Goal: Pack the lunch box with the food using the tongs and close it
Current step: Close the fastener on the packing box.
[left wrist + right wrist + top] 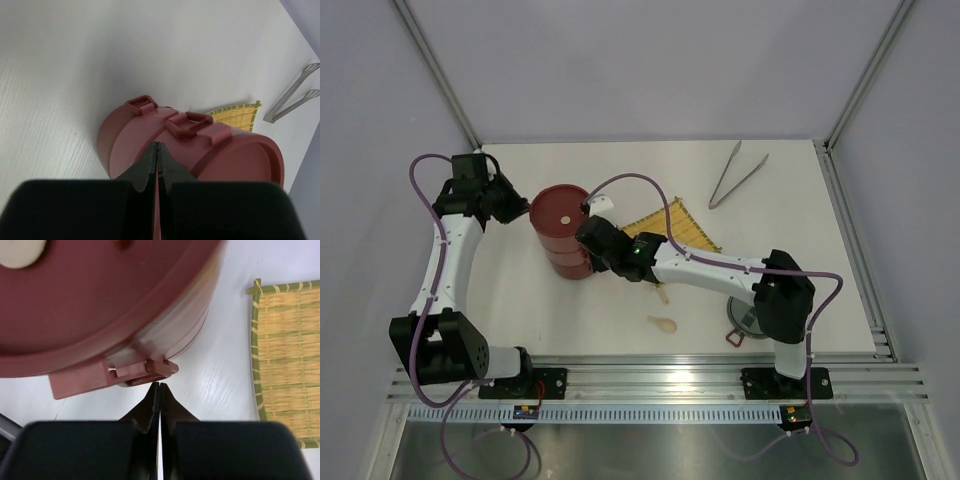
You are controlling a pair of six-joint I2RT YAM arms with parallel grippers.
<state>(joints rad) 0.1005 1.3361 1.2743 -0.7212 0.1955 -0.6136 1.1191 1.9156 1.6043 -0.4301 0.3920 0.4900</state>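
The lunch box stands upright left of centre on the surface: stacked dark-red round tiers, an open top and red clips at its sides. The tongs, a slim silver V, lie flat well apart at the far right. The grey top lid lies near the front edge, partly hidden.

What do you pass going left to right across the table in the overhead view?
left gripper → lunch box → yellow mat → tongs
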